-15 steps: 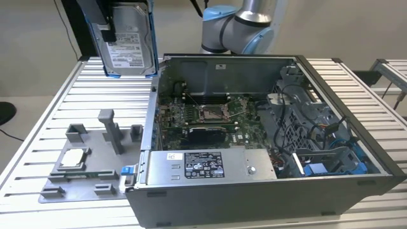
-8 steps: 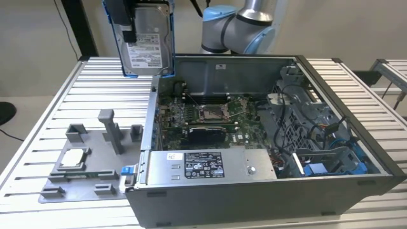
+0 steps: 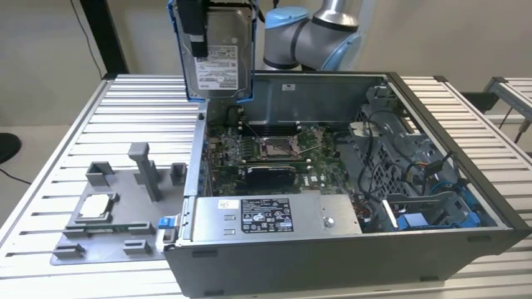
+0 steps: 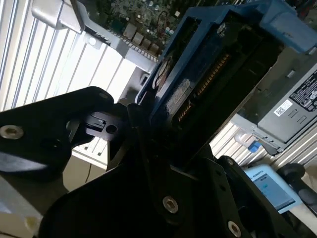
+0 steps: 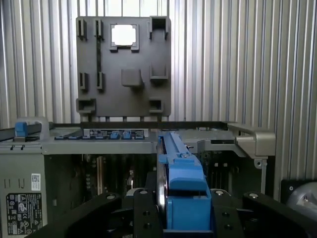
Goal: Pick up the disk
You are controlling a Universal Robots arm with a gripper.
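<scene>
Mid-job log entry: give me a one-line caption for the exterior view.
The gripper holds the disk upright in the air above the open computer case on the slatted table.

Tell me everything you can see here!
disk: one, silver in a blue carrier, held up above the case
computer case: one, grey, open, on the table
motherboard: one, dark green, inside the case
power supply: one, grey, inside the case
fixture plate: one, grey, beside the case
CPU chip: one, silver, on the fixture plate
table: one, silver, slatted, under everything
robot arm: one, grey and light blue, behind the case
gripper: one, black, shut on the disk
</scene>
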